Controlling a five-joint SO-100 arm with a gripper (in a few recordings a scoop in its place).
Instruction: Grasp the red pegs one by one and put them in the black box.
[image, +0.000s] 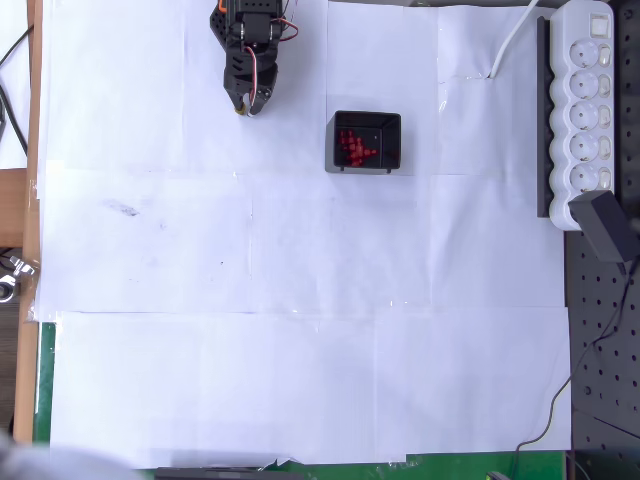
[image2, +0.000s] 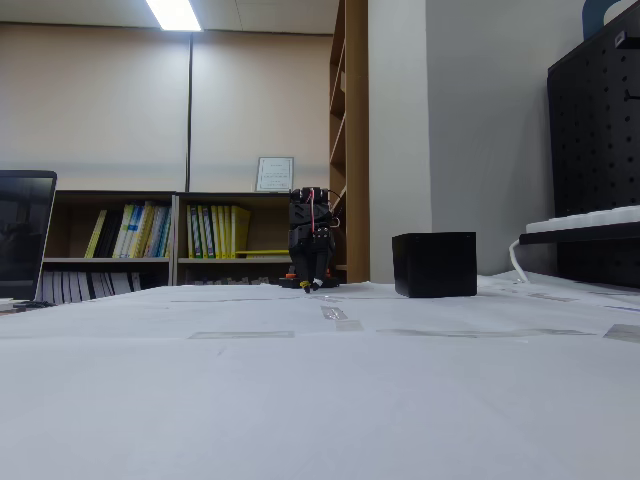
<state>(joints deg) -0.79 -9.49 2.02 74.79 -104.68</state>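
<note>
The black box (image: 366, 142) sits on the white paper right of the arm, and several red pegs (image: 353, 146) lie heaped inside it toward its left half. From the low fixed view the black box (image2: 434, 264) shows only its outer wall, so its contents are hidden there. My gripper (image: 243, 104) hangs folded near the arm's base at the top of the overhead view, well left of the box, fingers together with nothing between them. In the fixed view the gripper (image2: 313, 287) points down at the paper.
White paper sheets (image: 300, 300) cover the table. A white power strip (image: 585, 110) and a black pegboard (image: 605, 380) line the right side. The table's wooden edge (image: 32, 200) runs down the left.
</note>
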